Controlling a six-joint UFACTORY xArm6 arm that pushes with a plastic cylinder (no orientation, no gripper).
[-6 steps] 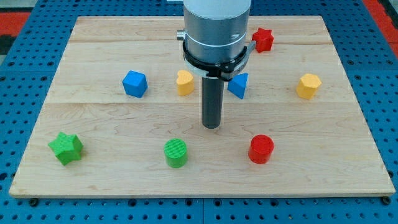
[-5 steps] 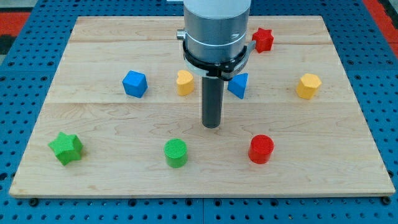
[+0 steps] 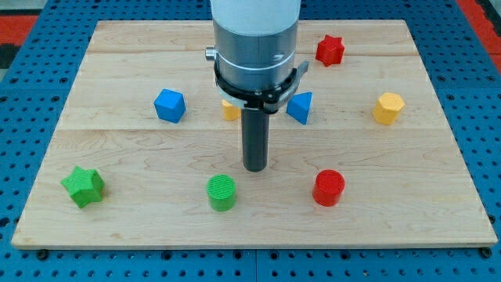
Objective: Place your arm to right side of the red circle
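The red circle [image 3: 329, 188] is a short red cylinder standing on the wooden board [image 3: 141, 219] at the lower right of the middle. My tip [image 3: 254, 168] is on the board to the left of the red circle and slightly above it in the view, about a hundred pixels away. The tip is also just above and to the right of the green circle [image 3: 221, 192]. It touches no block.
A green star [image 3: 83, 186] lies at lower left, a blue cube [image 3: 169, 105] at middle left. A yellow block [image 3: 230, 110] is partly hidden behind the arm. A blue triangle [image 3: 300, 107], a red star [image 3: 329, 50] and a yellow hexagon [image 3: 387, 108] lie to the right.
My tip has moved a little to the view's left and slightly down, away from the red circle. The arm now covers more of the yellow block. No block has moved.
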